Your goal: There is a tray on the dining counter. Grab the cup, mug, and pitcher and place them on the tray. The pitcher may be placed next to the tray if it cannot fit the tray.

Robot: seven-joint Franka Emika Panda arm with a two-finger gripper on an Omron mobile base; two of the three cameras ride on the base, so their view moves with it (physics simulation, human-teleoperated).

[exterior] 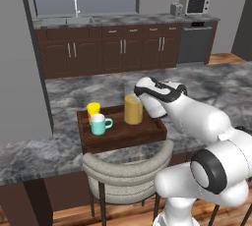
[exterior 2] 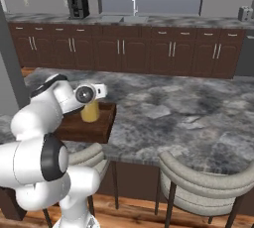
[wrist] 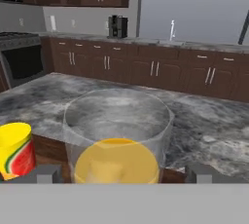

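Dark wood cabinets ran along the back wall of the kitchen, with a sink under a window and a microwave [exterior: 194, 5] at the upper right of the left base view. Across the middle of that frame we saw the grey-and-black marbled dining counter [exterior: 64, 90], and on it, just left of centre, the dark brown tray [exterior: 123, 134].

All three vessels stood upright on the tray. The yellow cup [exterior: 93, 109] sat toward the tray's upper left, with the teal mug [exterior: 99, 124] just in front of it, its handle pointing to the right of the frame. The pitcher [exterior: 133, 108], orange-yellow liquid in its lower part, stood toward the right side of the tray, apart from the cup and mug.

Our gripper [wrist: 121, 173] was open: in the hand view its two fingertips [wrist: 46, 173] rose wide apart at the bottom, one on either side of the pitcher, and we could not tell whether they touched the glass. In that view the cup showed at the lower left, beside the pitcher. From the right base view the hand sat directly against the pitcher's upper part.

Two padded grey chairs [exterior 2: 208, 185] stood at the counter's near edge.
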